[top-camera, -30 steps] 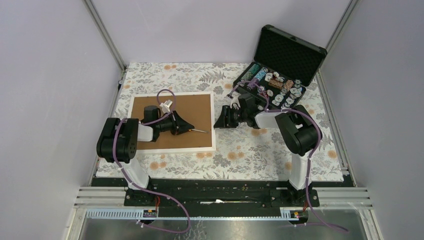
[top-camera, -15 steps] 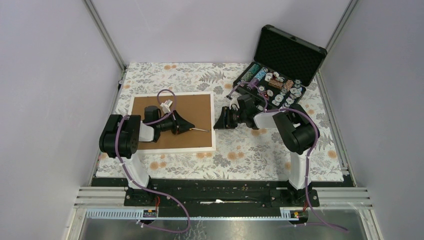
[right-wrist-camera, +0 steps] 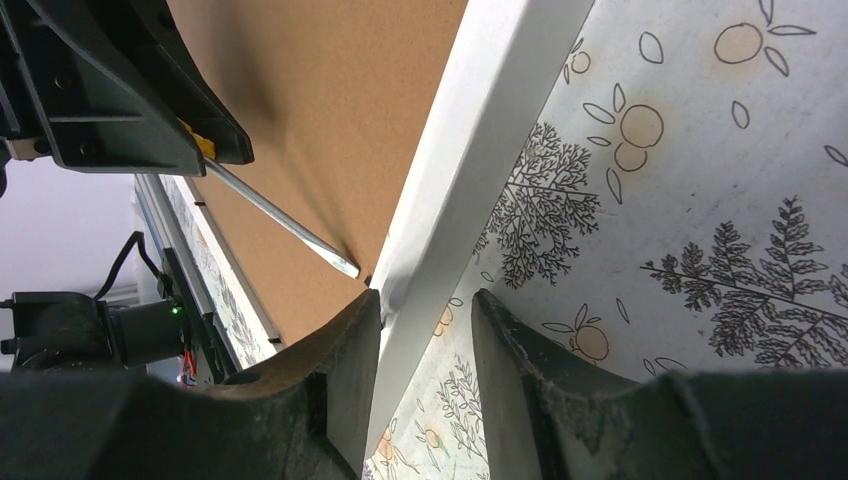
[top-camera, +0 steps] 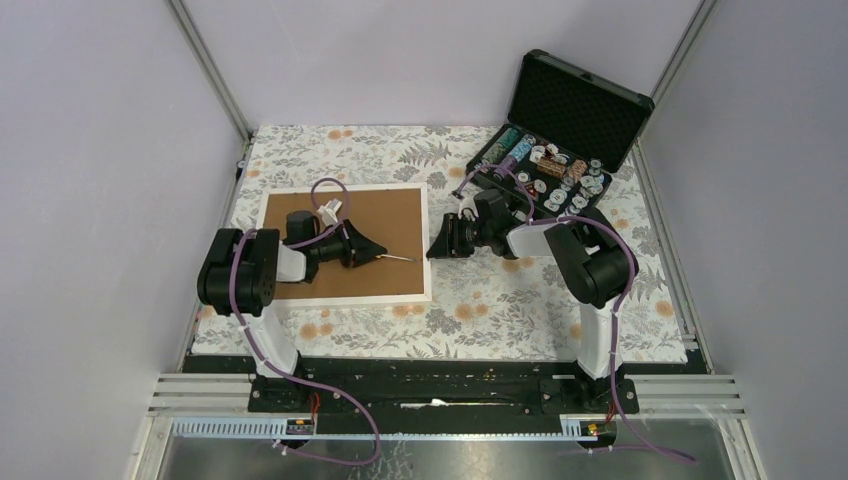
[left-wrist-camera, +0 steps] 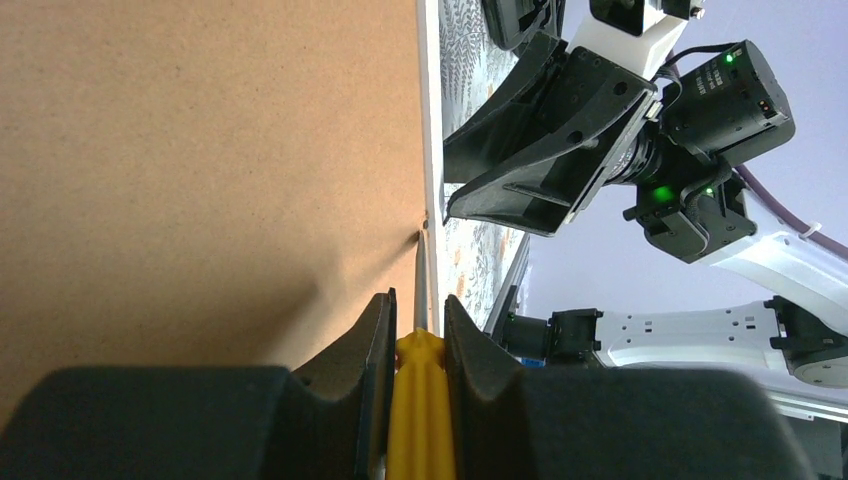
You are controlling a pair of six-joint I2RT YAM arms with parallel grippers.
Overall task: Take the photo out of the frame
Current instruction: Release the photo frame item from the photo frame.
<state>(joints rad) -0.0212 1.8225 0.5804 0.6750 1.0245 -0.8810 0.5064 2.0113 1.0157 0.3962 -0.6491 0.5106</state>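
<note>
Two grippers are meeting at one frame (right-wrist-camera: 490,120). We are seeing the left gripper (left-wrist-camera: 418,300) clamping the yellow handle of a single screwdriver (left-wrist-camera: 420,380), its metal tip touching the right edge of the brown backing board (left-wrist-camera: 200,150), just beside the white border. The right gripper (right-wrist-camera: 425,300) is standing half open, its fingers straddling that border. The frame is lying back-up on the floral cloth (right-wrist-camera: 700,150), left of one open case (top-camera: 575,105) of chips; the photo is hidden from us.
</note>
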